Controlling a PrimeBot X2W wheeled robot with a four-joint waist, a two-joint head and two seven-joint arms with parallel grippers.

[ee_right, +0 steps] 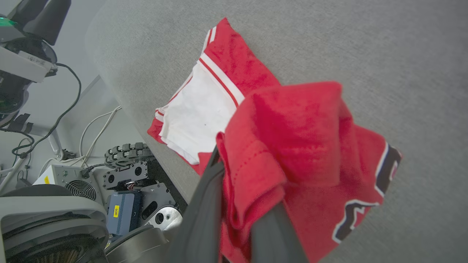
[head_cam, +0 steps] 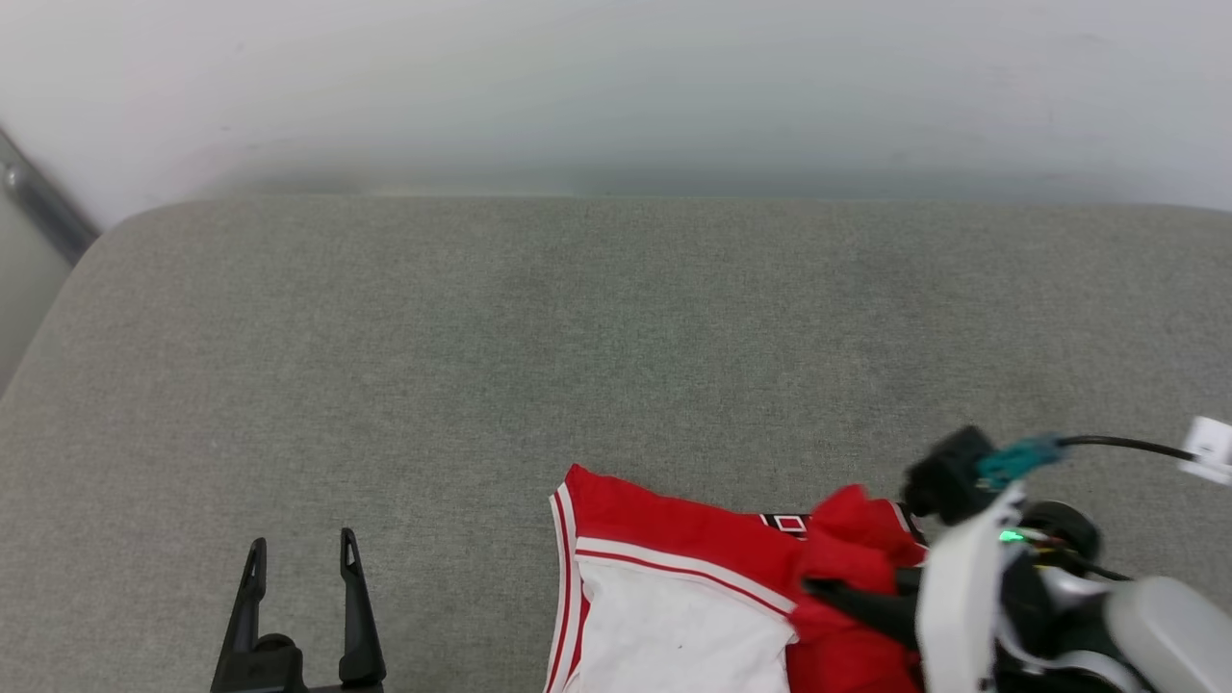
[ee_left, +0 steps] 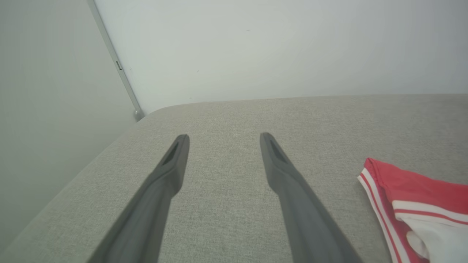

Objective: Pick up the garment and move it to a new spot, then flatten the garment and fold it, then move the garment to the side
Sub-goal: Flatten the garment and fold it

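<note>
Right gripper (head_cam: 837, 595) is pinching a bunched red fold of the garment (head_cam: 674, 539), fingers pressed nearly together. The fingertips are lying buried in cloth, so the exact contact point is hard to make out. The garment is hanging from and spreading left of this gripper on the grey woven surface (head_cam: 577, 337), and is cut off by the bottom edge in the head view. Lettering (ee_right: 360, 215) is only partly showing, black with white outline, unreadable. The fabric is looking like soft pitted knit: red body, white sleeve panel (ee_right: 197, 117), red-and-white striped trim.

Left gripper (head_cam: 301, 577) is hovering with its fingers spread wide, holding nothing. Its fingers are dark, long and tapered. The garment's striped edge is lying well to its right.

Robot base and cables (ee_right: 120, 175) are showing past the surface's rounded edge, partly cropped.
</note>
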